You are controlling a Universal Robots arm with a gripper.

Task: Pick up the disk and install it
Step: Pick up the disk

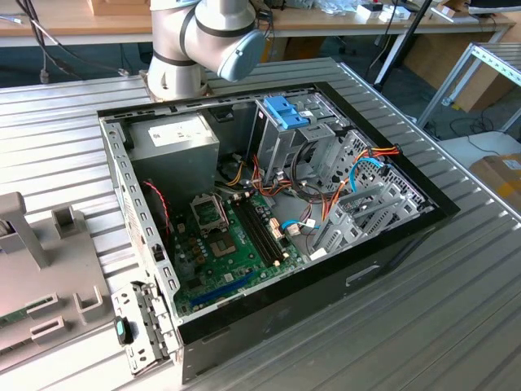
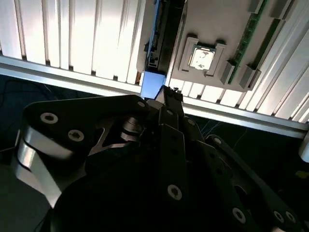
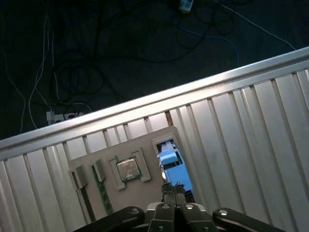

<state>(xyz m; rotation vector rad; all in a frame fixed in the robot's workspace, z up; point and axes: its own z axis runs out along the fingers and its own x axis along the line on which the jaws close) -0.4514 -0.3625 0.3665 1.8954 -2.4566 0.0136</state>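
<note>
A ribbed metal table is spread across the exterior view, and an open computer case is laid at the centre of the frame. The arm is mounted at the upper middle. A grey holder plate is set at the exterior view's left edge. In the first wrist view the disk is seated in a slot of that plate, near a square chip. The gripper is held some way above the disk's blue end. It is closed, but not on the disk.
</note>
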